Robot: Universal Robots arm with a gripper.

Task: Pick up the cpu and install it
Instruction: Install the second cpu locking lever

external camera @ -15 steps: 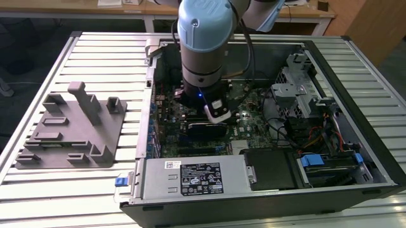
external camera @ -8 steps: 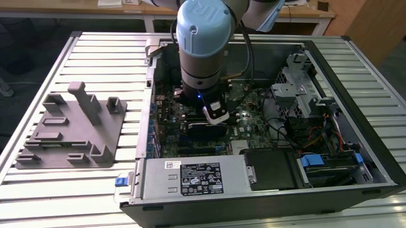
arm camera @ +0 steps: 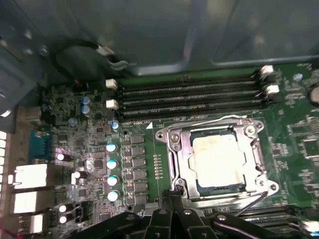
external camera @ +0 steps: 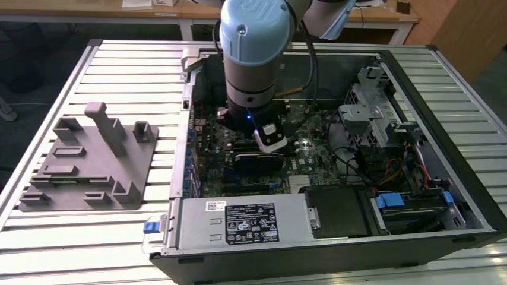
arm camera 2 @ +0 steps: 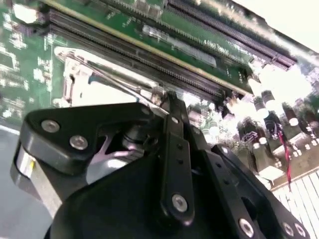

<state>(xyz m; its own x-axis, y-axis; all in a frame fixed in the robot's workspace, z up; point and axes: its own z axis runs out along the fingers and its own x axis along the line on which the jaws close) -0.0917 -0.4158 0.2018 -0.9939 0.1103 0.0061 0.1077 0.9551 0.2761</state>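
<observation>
The cpu [arm camera: 217,159], a square chip with a silvery top, lies flat in its socket on the green motherboard [arm camera: 89,149], framed by the metal retention bracket [arm camera: 174,149]. My gripper [arm camera: 174,191] is shut with nothing in it, its tips down at the bracket's edge beside a corner of the socket. In the second wrist view the gripper [arm camera 2: 167,97] meets the thin wire lever [arm camera 2: 109,74] of the socket. In the exterior view the gripper [external camera: 269,139] reaches down into the open computer case [external camera: 443,196] over the middle of the board.
Several empty memory slots [arm camera: 189,97] run along the socket's far side. A grey plastic fixture tray [external camera: 91,160] lies on the slatted table at the exterior view's left. The power supply [external camera: 246,222] and a drive cage [external camera: 372,113] crowd the case interior.
</observation>
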